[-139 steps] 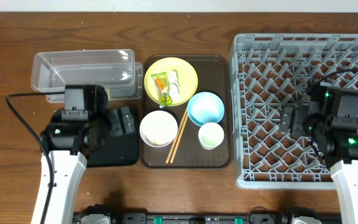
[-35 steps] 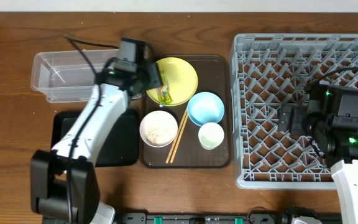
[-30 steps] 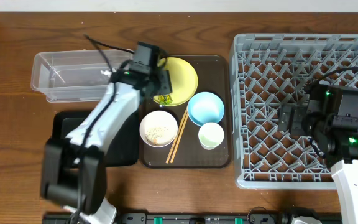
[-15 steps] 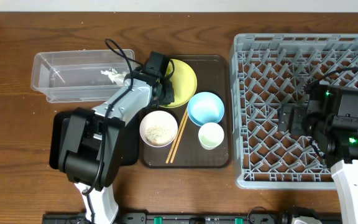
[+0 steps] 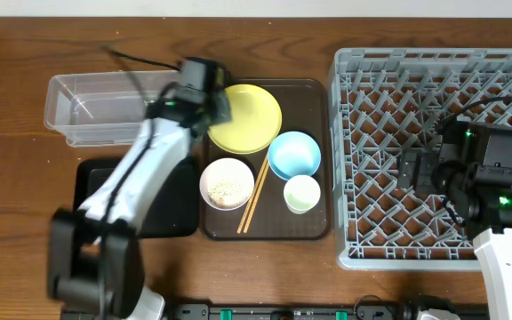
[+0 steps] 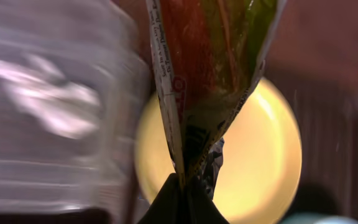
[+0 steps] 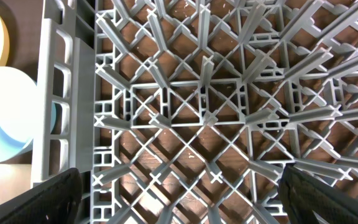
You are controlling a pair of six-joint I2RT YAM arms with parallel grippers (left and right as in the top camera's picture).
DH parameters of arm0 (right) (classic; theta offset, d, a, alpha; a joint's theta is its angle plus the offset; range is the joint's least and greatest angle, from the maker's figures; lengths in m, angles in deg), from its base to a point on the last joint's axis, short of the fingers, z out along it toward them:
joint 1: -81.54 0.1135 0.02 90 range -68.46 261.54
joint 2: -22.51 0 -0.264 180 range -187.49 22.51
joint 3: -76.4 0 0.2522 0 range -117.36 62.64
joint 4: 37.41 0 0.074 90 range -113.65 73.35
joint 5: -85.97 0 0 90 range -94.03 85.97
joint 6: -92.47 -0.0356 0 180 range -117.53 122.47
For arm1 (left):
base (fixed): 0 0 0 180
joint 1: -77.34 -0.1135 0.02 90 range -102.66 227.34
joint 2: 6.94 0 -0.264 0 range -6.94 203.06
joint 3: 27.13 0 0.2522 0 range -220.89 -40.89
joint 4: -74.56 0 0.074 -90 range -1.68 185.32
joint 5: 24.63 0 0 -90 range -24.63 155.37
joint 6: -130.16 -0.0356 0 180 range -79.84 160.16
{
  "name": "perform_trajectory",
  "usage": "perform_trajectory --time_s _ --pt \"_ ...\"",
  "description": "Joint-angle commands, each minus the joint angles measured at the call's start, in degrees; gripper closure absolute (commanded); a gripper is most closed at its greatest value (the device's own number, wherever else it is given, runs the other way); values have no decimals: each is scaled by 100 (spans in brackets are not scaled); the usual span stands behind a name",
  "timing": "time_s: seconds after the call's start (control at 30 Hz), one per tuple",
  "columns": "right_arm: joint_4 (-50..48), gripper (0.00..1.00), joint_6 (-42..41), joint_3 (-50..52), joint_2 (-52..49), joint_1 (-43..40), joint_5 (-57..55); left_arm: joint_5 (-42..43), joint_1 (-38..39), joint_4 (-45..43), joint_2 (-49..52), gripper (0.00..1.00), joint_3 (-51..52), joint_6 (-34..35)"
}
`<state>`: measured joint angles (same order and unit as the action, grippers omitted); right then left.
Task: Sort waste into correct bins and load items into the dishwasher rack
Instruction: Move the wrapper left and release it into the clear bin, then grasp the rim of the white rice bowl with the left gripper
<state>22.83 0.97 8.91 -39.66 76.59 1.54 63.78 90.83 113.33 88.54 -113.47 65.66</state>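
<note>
My left gripper (image 5: 210,96) hangs between the clear tub (image 5: 87,111) and the yellow plate (image 5: 247,120), shut on the yellow-green and orange snack wrapper (image 6: 210,81). In the left wrist view the wrapper is pinched at the fingertips of that gripper (image 6: 183,186), above the plate (image 6: 260,155), which is now bare. A little rice lies in the white bowl (image 5: 227,183). The light blue bowl (image 5: 293,154), white cup (image 5: 302,193) and chopsticks (image 5: 254,194) lie on the brown tray (image 5: 318,89). My right gripper (image 7: 182,199) stands open over the dishwasher rack (image 5: 434,80), holding nothing.
The black tray (image 5: 180,209) lies in front of the tub, partly under my left arm. A blurred white patch (image 6: 48,93) shows inside the tub. Upright pegs fill the rack (image 7: 204,93) under my right gripper.
My left gripper shut on the wrapper on the yellow plate, lifted it and swung left toward the clear tub. The right arm has not moved.
</note>
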Motion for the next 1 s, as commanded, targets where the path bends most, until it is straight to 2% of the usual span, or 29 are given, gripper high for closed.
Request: perform_trajectory --time_s 0.0,0.13,0.2,0.23,0.33,0.4,0.63,0.8,0.97 --pt "4 1 -59 -138 39 160 -17 -553 -472 -9 -164 93 -11 866" --pt "4 1 -59 -138 39 160 -17 -546 -1010 -59 -24 93 -9 1792" --pt "7 1 -59 -138 39 160 -15 -505 -1200 -201 96 88 -7 2004" --pt "7 1 -59 -138 39 160 -15 -490 -1268 -278 160 84 -9 2028" --pt "7 1 -59 -138 39 160 -15 -378 -1414 -437 278 61 -9 2022" --pt "7 1 -59 -138 39 160 -17 -323 -1460 -435 282 52 -9 1998" --pt "4 1 -59 -138 39 160 -17 348 -1425 -313 -87 48 -9 944" --pt "4 1 -59 -138 39 160 -15 662 -1132 374 -516 48 -9 264" --pt "4 1 -59 -138 39 160 -15 997 -459 1182 -577 48 -7 -280"
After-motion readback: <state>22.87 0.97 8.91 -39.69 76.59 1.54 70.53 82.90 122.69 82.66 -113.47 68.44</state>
